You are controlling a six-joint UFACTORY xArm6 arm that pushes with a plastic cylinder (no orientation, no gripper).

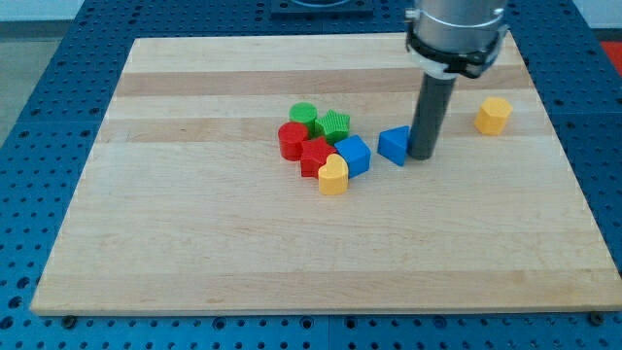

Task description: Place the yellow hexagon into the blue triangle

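The yellow hexagon [493, 115] sat alone on the tabletop [243, 253], toward the view's right of the blue triangle [395, 145] and a little nearer the view's top, clearly apart from it. Between the two stood the dark rod, and my tip [422, 156] rested on the wood just beside the blue triangle, at that block's right edge in the view; whether tip and block actually touched could not be made out. The arm carried no claw at all, only this straight rod, so nothing was spread, pressed together or pinching.

To the view's left of the blue triangle, a short way off, lay a tight cluster of blocks. Nearest the triangle was a blue cube [354, 156], with a yellow heart-shaped block [333, 175] touching it on the side toward the view's bottom. Beyond those, farther left of the triangle, a red star-like block [315, 156] pressed against a red cylinder [293, 140]. Above them in the view, a green star-shaped block [334, 123] and a green cylinder [303, 116] sat side by side.

No container of any kind held the blocks; each rested directly on the bare wooden tabletop, which lay on a blue perforated surface [58, 87].
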